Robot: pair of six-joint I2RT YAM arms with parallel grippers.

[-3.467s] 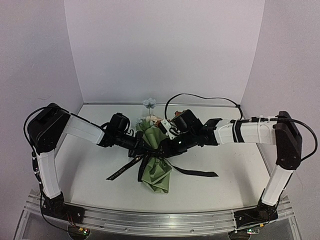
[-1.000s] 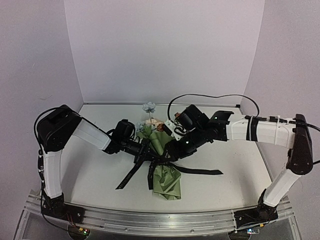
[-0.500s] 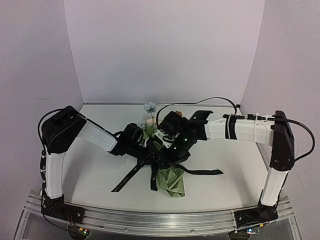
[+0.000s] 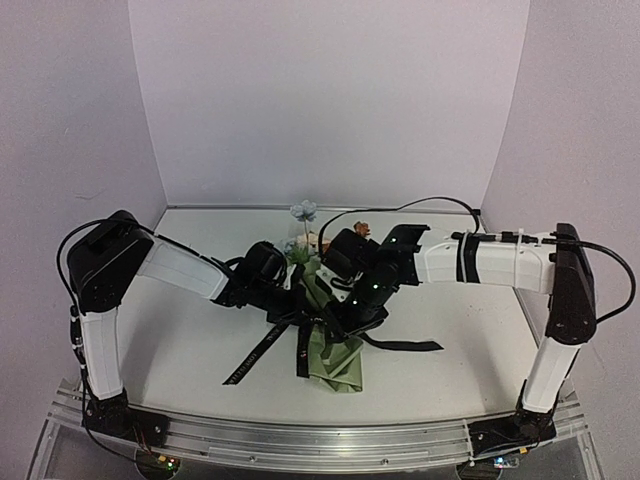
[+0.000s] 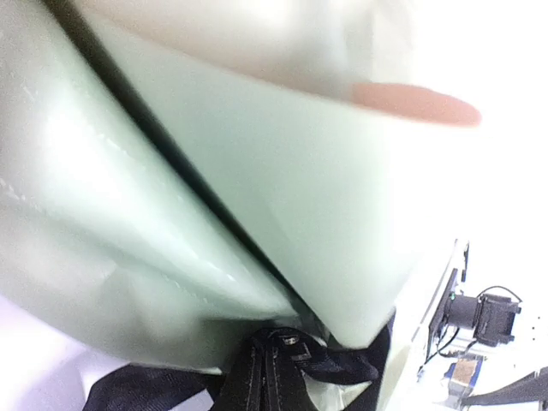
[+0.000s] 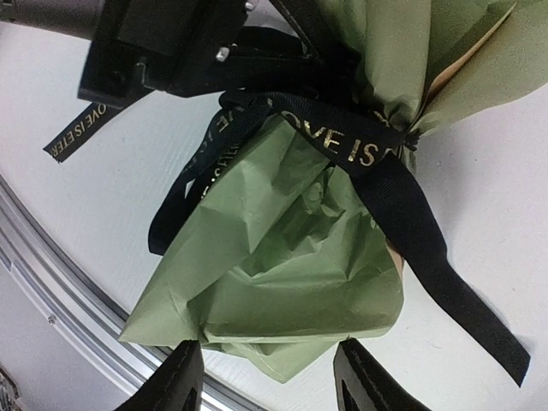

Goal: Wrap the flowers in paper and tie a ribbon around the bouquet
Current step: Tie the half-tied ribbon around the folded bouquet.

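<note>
Two white-and-black arms reached in from either side of the white table (image 4: pixel 180 345) and met over its middle, where the bouquet (image 4: pixel 338 360) lay with its narrow end toward the arm bases. The arms covered most of the cone from overhead. Only the crumpled lower end of the olive-green paper (image 6: pixel 274 274) showed clearly, with a sliver of tan reverse at the upper right of the right wrist view.

The black ribbon (image 6: pixel 402 214) was cinched round the paper's neck. Three tails ran out over the table: one to the left front, one straight forward and one off to the right. Gold capitals across the neck read "OVE IS", the rest lost in folds. The left tail read "LOVE IS ETER" up to its end.

Of the flowers (image 4: pixel 302 212), a pale blue bloom stood out beyond the arms, with a cream or pink one just beside it. The stems were hidden, except the blue bloom's.

The left gripper (image 5: pixel 272 364) was clenched on the ribbon at the neck, though its own camera gave mostly a blurred wall of pale green paper. The right gripper (image 6: pixel 267 360) hovered over the paper's lower end, fingers (image 6: pixel 184 377) spread, grasping nothing.
</note>
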